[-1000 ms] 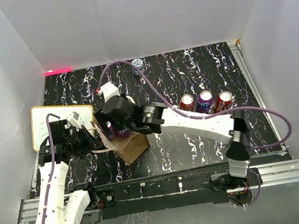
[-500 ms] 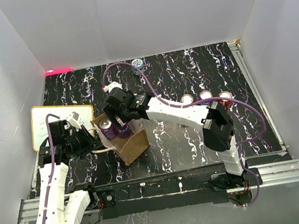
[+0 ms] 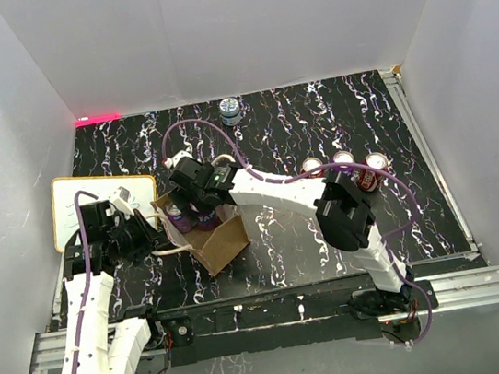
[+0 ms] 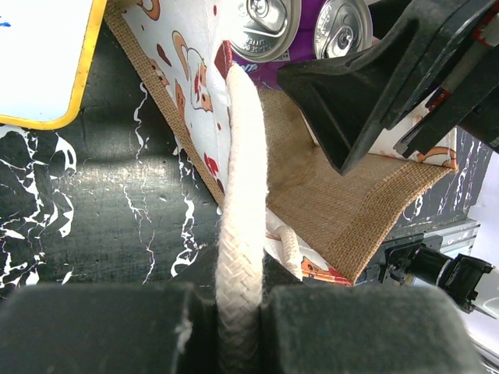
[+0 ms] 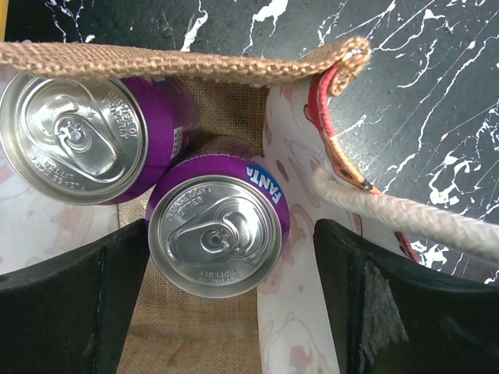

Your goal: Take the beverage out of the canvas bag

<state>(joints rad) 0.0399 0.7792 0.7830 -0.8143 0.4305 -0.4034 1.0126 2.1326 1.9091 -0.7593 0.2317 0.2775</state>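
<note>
L gripper (image 4: pixel 238 304), nearest the front edge: fingers shut tight on a cream rope handle (image 4: pixel 243 179) of the canvas bag (image 3: pixel 223 244). The rope is pinched btwn the pads and runs up to the bag's rim. Bag sits on the black marbled table (image 3: pixel 348 229), left of centre, just right of the white board w/ yellow edge (image 3: pixel 94 204). Its mouth is open upward, w/ tan burlap floor and white printed lining inside. Two purple cans stand in it side by side, touching: a Fanta can (image 5: pixel 212 234) and a second purple can (image 5: pixel 76 128). R gripper (image 3: pixel 193 195) is over the bag mouth, fingers (image 5: pixel 70 304) spread wide either side of the Fanta can. There's a gap on the can's right side, so nothing is gripped. Other rope handle (image 5: pixel 398 214) crosses the rim right of the can. Further back and right, well apart from the bag, three cans in a row (image 3: pixel 342 156), partly behind the R arm. At the far wall, a blue-white can (image 3: pixel 230 109).
</note>
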